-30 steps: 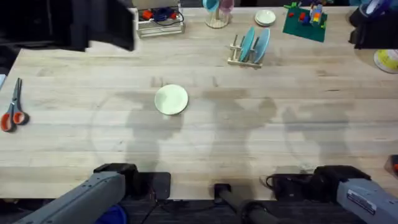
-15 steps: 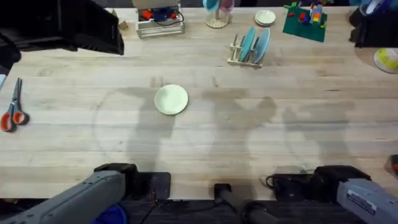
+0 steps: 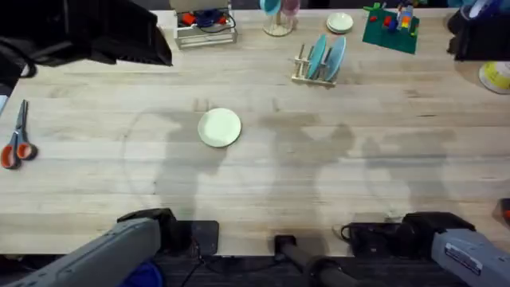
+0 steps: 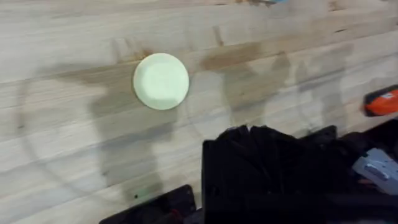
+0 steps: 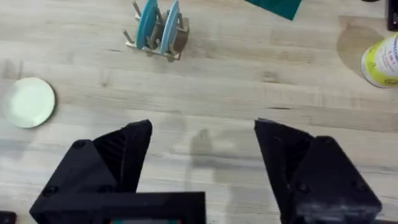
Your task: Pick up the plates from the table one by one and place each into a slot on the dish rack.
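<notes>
A pale cream-yellow plate lies flat on the table, left of the middle; it is also seen as the plate and the plate. The small wooden dish rack stands at the back, right of centre, with two blue plates upright in its slots. From the right wrist, the rack lies far ahead. My right gripper is open and holds nothing, high over the table. My left arm hangs high under the camera as a dark blurred mass at the top left.
Orange-handled scissors lie at the left edge. At the back stand a white wire basket, a cup, a small white dish and a green baseplate with bricks. A yellow-white container sits far right.
The dark shape of my left arm drew a little to the left and then came back right. The cream plate, the rack and the right arm have not moved.
</notes>
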Motion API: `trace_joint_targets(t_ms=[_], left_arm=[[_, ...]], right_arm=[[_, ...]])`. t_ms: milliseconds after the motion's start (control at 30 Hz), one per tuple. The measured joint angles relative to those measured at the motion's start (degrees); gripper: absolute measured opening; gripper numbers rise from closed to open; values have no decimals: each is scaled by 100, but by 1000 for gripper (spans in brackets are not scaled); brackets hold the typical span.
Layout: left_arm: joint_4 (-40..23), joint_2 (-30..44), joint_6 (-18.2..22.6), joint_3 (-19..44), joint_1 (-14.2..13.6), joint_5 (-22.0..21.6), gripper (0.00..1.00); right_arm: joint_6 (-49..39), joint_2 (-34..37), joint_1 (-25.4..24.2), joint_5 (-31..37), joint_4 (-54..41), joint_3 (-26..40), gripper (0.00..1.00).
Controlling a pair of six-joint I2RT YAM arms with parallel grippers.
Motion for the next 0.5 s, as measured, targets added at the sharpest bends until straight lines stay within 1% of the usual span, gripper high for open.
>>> trace_joint_targets(t_ms=[100,200,367,500], left_arm=[[155,2,284,-426,359,465,43],[359,24,514,-870,657,906,43],[629,33,972,-1773,1126,1665,43],[931,71,1214,-2452,1428,2098,42]], right_arm=[[0,0,0,0,0,0,994],[0,0,0,0,0,2,995],[-1,0,0,0,1,2,995],[-2,0,0,0,0,2,995]])
